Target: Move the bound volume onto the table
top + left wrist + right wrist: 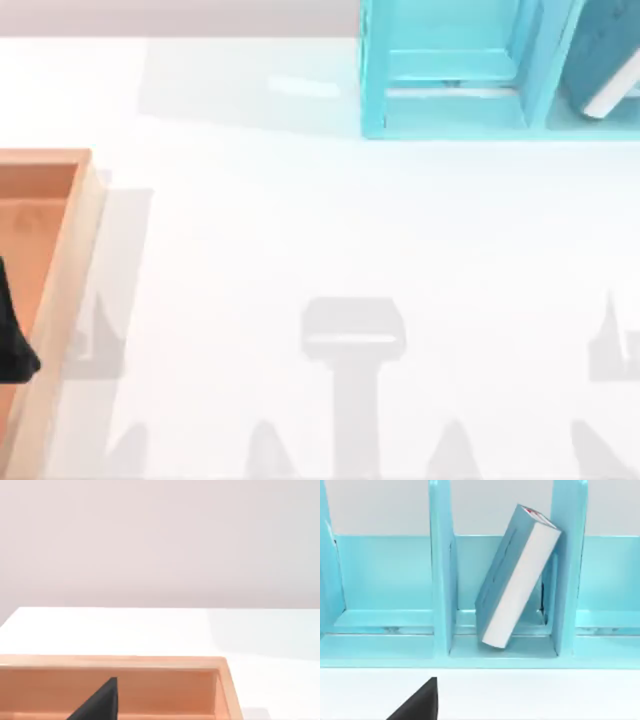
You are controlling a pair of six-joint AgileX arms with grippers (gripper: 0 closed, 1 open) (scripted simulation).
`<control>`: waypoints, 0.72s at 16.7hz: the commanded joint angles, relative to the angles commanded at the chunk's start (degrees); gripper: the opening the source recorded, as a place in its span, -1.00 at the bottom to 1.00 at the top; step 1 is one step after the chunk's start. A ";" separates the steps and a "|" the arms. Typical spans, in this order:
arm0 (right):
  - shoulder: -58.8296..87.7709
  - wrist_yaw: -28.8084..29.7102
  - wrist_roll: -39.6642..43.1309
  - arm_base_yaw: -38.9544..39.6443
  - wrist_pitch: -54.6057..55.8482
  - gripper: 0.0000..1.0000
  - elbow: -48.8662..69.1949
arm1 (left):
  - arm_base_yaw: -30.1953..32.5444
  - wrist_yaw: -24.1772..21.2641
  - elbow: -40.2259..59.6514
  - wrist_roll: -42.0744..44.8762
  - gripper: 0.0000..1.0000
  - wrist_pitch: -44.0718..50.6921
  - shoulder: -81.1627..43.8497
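- Currently, bound volume (517, 577) sits inside cyan shelf unit (442, 580), middle compartment in right wrist view; tilted, top corner leaning on the divider, lower corner resting on the compartment floor, white page edge facing the camera.
- From above: volume (605, 55) at about 1 o'clock, far right of the counter (330, 230), only partly in frame inside the shelf unit (450, 70).
- Not yet on the counter; task judged at its start, nothing grasped.
- Left pincer (12, 340) at about 9 o'clock, above wooden tray (60, 260); open or closed — cannot tell. Looks idle.
- Right pincer: dark finger tip (420, 702) low in right wrist view, facing the shelf, well apart from the volume; open or closed — cannot tell.
- Handling guess: stiff, flat, fairly light; plain covers probably smooth, so some slip risk.
- Best hold, judged: pinch across the thickness, one finger on each cover, near the exposed upper part toward the page edge, where the lean leaves a gap from the left divider.
- Risk: tight compartment, dividers near both sides; nudging could tip the volume upright or flat before the pincer closes.
- Next likely: right arm forward into the middle compartment, pull out toward 6 o'clock, lay down on bare counter.
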State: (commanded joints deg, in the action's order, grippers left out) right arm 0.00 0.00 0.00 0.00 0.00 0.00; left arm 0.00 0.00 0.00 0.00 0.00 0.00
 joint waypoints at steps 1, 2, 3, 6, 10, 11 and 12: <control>0.00 0.00 0.00 0.00 0.00 1.00 0.00 | 0.00 0.00 0.00 0.00 1.00 0.00 0.00; 0.00 0.00 0.00 0.00 0.00 1.00 0.00 | 0.00 0.00 0.00 0.00 1.00 0.00 0.00; 0.57 0.00 -0.16 -0.08 0.51 1.00 0.36 | 0.00 0.00 0.00 0.00 1.00 0.00 0.00; 5.97 -0.20 -1.52 -0.63 4.83 1.00 3.36 | 0.00 0.00 0.00 0.00 1.00 0.00 0.00; 21.60 -1.21 -4.79 -1.55 14.82 1.00 9.95 | 0.00 0.00 0.00 0.00 1.00 0.00 0.00; 26.81 -1.57 -5.77 -1.79 17.75 1.00 11.82 | 0.00 0.00 0.00 0.00 1.00 0.00 0.00; 32.40 -1.97 -6.80 -2.02 20.77 1.00 13.74 | 0.00 0.00 0.00 0.00 1.00 0.00 0.00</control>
State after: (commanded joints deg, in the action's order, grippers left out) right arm 32.40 -1.97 -6.80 -2.02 20.77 13.74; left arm 0.00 0.00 0.00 0.00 0.00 0.00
